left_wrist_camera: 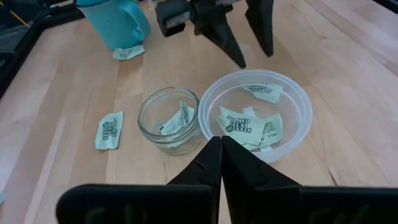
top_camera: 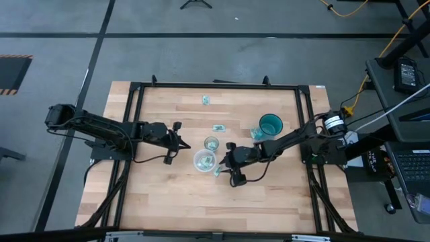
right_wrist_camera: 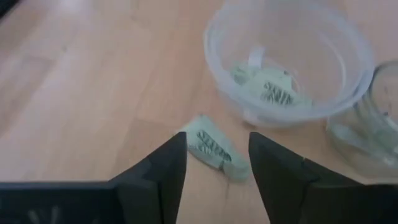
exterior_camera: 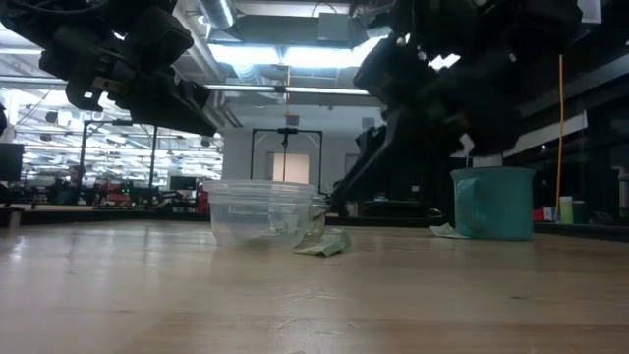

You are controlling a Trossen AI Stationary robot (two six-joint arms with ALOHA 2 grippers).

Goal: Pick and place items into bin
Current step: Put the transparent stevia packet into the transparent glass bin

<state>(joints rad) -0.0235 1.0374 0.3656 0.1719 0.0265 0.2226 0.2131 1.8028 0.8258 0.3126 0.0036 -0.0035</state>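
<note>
Small teal-green and white packets lie flat on the wooden table: one [right_wrist_camera: 214,149] beside the clear plastic bowl [top_camera: 204,160], one [top_camera: 219,127] near the glass jar [top_camera: 211,143], one [top_camera: 255,134] by the teal mug [top_camera: 270,125], and one [top_camera: 205,100] toward the far edge. Several more lie in the bowl [left_wrist_camera: 258,115], and one stands in the jar [left_wrist_camera: 169,118]. My right gripper [right_wrist_camera: 214,158] is open above the packet beside the bowl, a finger on either side of it. My left gripper [left_wrist_camera: 221,155] is shut and hovers left of the jar and bowl.
The jar and bowl stand side by side at the table's middle, between my two grippers. The teal mug [left_wrist_camera: 115,18] stands farther right and toward the far edge. A black frame [top_camera: 134,91] runs round the table.
</note>
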